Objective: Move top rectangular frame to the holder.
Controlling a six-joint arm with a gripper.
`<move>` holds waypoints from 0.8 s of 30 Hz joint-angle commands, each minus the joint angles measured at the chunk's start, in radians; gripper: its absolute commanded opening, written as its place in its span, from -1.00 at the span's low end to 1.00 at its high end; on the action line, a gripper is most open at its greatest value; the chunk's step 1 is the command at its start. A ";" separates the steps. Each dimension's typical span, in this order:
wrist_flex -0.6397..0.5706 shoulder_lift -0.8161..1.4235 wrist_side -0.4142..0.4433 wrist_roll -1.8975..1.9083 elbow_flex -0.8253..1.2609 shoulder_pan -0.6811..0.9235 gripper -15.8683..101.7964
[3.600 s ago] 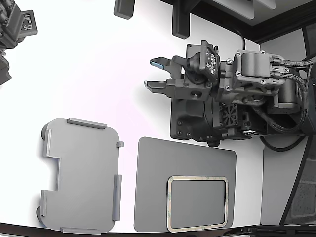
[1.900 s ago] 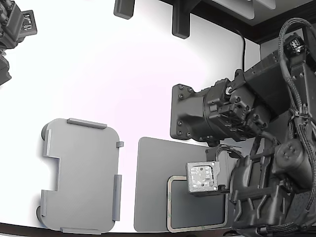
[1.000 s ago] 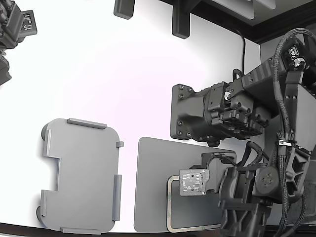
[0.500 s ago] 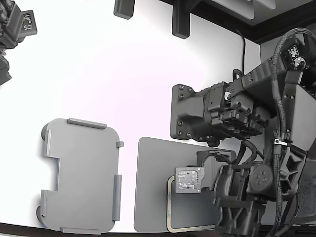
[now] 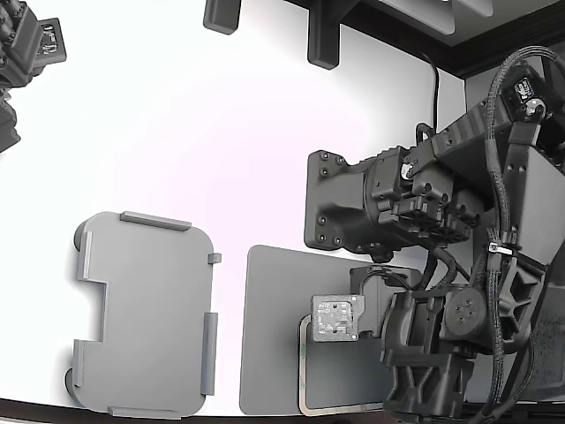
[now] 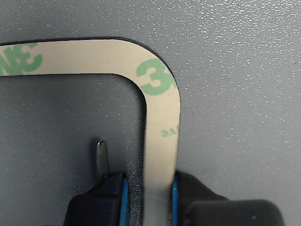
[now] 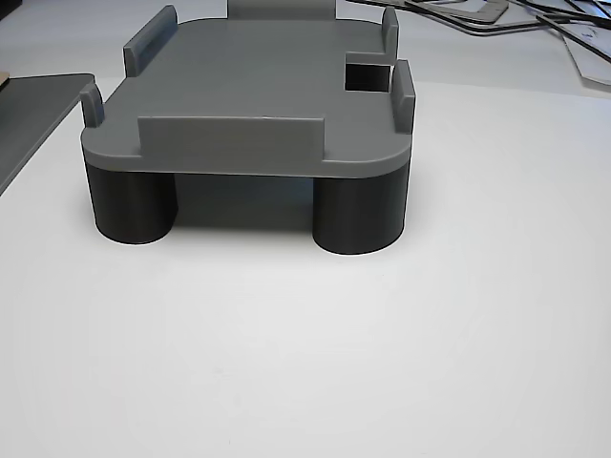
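Two black, blue-lined jaws (image 6: 146, 200) straddle one side strip of the thin beige rectangular frame (image 6: 162, 122), set apart, not clearly pinching. It lies flat on the dark grey mat (image 5: 269, 336), well apart from the light grey plastic holder (image 5: 146, 314) on the white desk (image 5: 177, 132).

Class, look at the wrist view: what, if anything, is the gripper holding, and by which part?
The gripper straddles one straight side of the rectangular frame, just past a rounded corner. The frame lies flat on the grey mat; whether it is clamped cannot be told.

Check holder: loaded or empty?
Empty. The holder has a bare top in both the exterior and other views; the frame lies on the dark mat, between the tool's fingers.
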 commanded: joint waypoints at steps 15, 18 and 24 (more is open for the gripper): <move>0.318 -0.052 0.051 0.087 -0.420 -0.066 -0.91; 0.357 -0.089 0.071 0.198 -0.555 -0.110 -0.91; 0.359 -0.097 0.077 0.426 -0.687 -0.236 -0.91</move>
